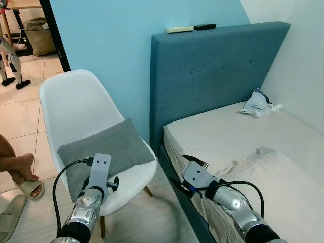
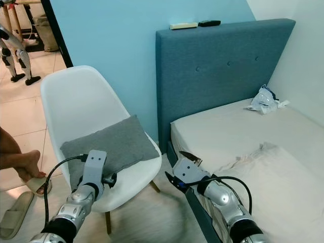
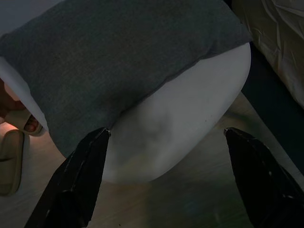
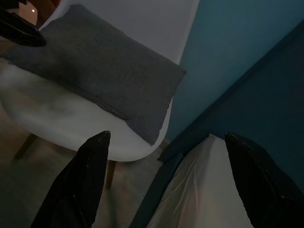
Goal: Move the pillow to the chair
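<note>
1. Pillow [image 1: 104,152] status: the grey cushion is already lying flat on the seat of the white shell chair [image 1: 76,104], left of centre in the head views. It sits toward the front of the seat with its back edge near the backrest, and one corner pokes out over the seat's right rim.

2. Left gripper [image 3: 166,142] is hanging just in front of the chair's front edge. Its two black fingers are spread wide with nothing between them, and the pillow's near edge is right above one fingertip in the wrist view, but I can't say whether it touches.

3. Right gripper [image 2: 182,169] is over the gap between chair and bed frame, lower centre. Also spread apart and empty.

4. So I'd call the move basically done: pillow on chair, both claws let go. All that's left, I reckon, is pulling the arms back, maybe nudging that overhanging corner in.

5. Background stuff: the blue upholstered bed [image 1: 217,71] on the right has a crumpled plastic bag [image 1: 258,104] near the headboard, and somebody's sandalled foot [image 1: 23,174] shows at the left edge.
</note>
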### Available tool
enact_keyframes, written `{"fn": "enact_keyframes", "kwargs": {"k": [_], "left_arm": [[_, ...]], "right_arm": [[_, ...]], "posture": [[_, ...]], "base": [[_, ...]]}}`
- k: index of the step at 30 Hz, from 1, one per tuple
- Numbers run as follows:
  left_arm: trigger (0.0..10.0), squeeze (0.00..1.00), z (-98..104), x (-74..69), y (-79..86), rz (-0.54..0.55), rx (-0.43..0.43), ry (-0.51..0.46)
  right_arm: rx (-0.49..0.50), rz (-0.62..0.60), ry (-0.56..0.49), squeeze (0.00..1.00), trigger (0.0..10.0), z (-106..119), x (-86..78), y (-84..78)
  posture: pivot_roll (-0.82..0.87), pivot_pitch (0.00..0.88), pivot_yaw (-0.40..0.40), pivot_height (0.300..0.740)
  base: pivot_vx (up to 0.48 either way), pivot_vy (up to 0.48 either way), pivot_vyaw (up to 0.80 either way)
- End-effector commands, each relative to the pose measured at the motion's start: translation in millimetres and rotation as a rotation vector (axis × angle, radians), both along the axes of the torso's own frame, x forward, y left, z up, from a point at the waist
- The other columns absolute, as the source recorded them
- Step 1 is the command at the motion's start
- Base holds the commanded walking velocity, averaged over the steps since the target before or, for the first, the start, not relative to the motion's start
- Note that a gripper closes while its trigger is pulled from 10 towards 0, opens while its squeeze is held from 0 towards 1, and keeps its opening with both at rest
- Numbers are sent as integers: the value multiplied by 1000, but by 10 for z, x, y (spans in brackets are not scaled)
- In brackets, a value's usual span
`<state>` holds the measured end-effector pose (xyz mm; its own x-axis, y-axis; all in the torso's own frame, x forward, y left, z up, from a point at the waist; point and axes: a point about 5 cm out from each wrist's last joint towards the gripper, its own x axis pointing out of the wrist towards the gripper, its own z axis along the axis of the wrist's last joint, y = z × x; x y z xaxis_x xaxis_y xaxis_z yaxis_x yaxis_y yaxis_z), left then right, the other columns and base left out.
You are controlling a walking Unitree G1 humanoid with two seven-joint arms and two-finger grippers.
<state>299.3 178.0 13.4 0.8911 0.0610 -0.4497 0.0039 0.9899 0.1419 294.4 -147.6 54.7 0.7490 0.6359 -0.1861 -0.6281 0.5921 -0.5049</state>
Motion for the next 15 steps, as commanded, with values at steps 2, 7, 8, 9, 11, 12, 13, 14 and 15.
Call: {"fn": "enact_keyframes", "kwargs": {"k": [2, 7, 8, 9, 11, 12, 13, 14, 15], "left_arm": [[10000, 0, -31, -24, -32, -14, 5, 19], [10000, 0, -23, -23, -23, -14, 4, 16], [10000, 0, -23, -23, -23, -14, 4, 16], [10000, 0, -15, -16, -21, -13, 3, 13], [10000, 0, -4, -4, -17, -10, 1, 9], [10000, 0, -1, -1, -17, -10, 1, 8], [10000, 0, -1, 0, -18, -10, 0, 8], [10000, 0, 0, 2, -21, -10, 0, 8], [10000, 0, 0, 6, -29, -12, -1, 8]], "right_arm": [[15, 1, -7, 0, 10000, 6, 5, -4], [15, 3, -10, 0, 10000, 0, 1, -24], [15, 3, -10, 0, 10000, 0, 1, -24], [15, 4, -9, 0, 10000, 1, 1, -29], [16, 6, -9, 0, 10000, 2, 1, -37], [16, 6, -8, 0, 10000, 2, 2, -40], [17, 6, -8, 0, 10000, 1, 2, -43], [17, 5, -8, 0, 10000, 2, 3, -46], [17, 5, -8, 0, 10000, 3, 5, -50]], "posture": [[-67, 46, -19, 740], [-66, 48, -25, 740], [-66, 48, -25, 740], [-65, 49, -27, 740], [-68, 49, -27, 740], [-70, 50, -27, 740], [-71, 49, -26, 740], [-73, 49, -26, 740], [-73, 50, -26, 740]], "base": [[0, 0, 0], [0, 0, 0], [0, 0, 0], [0, 0, 0], [0, 0, 0], [0, 0, 0], [0, 0, 0], [0, 0, 0], [0, 0, 0]]}}
